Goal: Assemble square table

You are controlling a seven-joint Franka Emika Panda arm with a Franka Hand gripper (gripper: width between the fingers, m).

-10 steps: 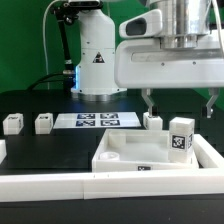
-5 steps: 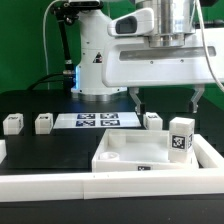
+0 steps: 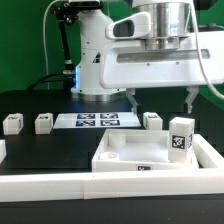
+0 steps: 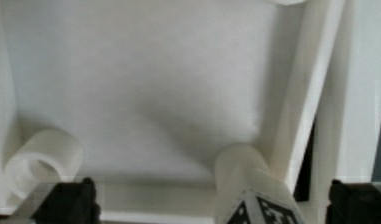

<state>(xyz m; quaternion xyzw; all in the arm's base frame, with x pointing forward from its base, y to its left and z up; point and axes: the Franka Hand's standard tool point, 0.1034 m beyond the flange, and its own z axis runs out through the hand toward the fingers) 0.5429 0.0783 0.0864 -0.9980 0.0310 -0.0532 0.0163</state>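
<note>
Counting four chunky white plastic legs (image 3: 12, 123): two sit on the exterior view's left of the marker board (image 3: 95, 121), a third leg (image 3: 152, 120) just right of it, and a fourth leg (image 3: 181, 135) stands at the near right corner of the one big flat white square top (image 3: 140, 152). The two-finger gripper (image 3: 162, 98) hangs above that top with its jaws wide apart, holding nothing. Long white rails (image 3: 50, 182) hug the top on the black table (image 3: 50, 150).

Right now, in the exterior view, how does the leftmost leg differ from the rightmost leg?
The leftmost leg sits on the black table; the rightmost leg stands at the square top. The rightmost leg looks taller and shows a large tag; the leftmost leg shows only a small dark mark. Both are white and ungripped.
</note>
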